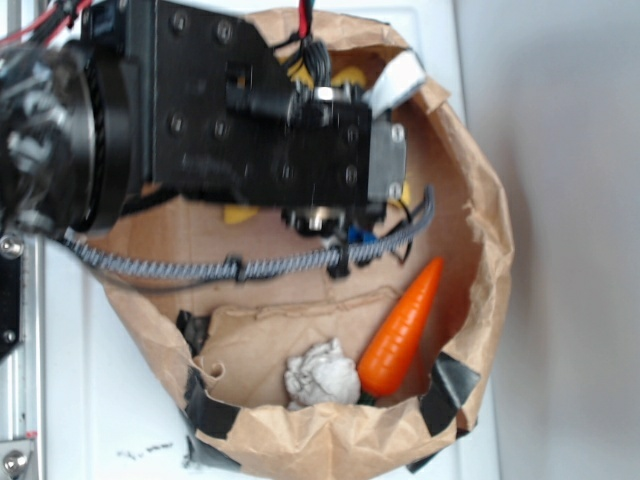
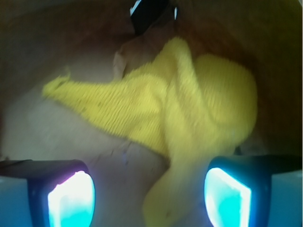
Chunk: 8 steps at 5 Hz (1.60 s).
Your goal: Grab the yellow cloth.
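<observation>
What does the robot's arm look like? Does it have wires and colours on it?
The black boxy robot arm is made of flat plates dotted with round screws. A grey braided cable loops beneath it, and thin red wires run in at the top. In the wrist view, the gripper has dark jaws with smooth pale pads that glow turquoise-white with a pinkish edge.

Brown paper bag [image 1: 480, 200] on white table [image 1: 130, 430]

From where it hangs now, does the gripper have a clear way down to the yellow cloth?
Probably yes. In the wrist view the gripper is open, with a fold of the yellow cloth running down between its fingers and nothing lying over it. The carrot and paper wad sit elsewhere in the bag.
</observation>
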Each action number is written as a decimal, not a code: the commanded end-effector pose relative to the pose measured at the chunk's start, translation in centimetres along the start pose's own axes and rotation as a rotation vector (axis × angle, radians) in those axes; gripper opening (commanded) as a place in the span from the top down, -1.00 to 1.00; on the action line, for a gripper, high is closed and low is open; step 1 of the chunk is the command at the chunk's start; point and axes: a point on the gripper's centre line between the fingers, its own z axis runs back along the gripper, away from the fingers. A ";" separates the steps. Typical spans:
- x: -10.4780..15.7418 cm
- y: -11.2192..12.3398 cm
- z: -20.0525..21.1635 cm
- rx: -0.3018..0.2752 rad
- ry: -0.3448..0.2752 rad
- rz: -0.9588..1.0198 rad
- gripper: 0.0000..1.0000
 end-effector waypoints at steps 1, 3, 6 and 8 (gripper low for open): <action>3.0 1.1 0.9 -0.040 -0.111 -0.031 -1.00; 3.0 1.1 0.9 -0.040 -0.111 -0.031 -1.00; 2.6 4.2 -0.4 -0.105 -0.068 -0.090 -1.00; 0.6 4.1 -2.4 -0.039 -0.130 -0.093 -1.00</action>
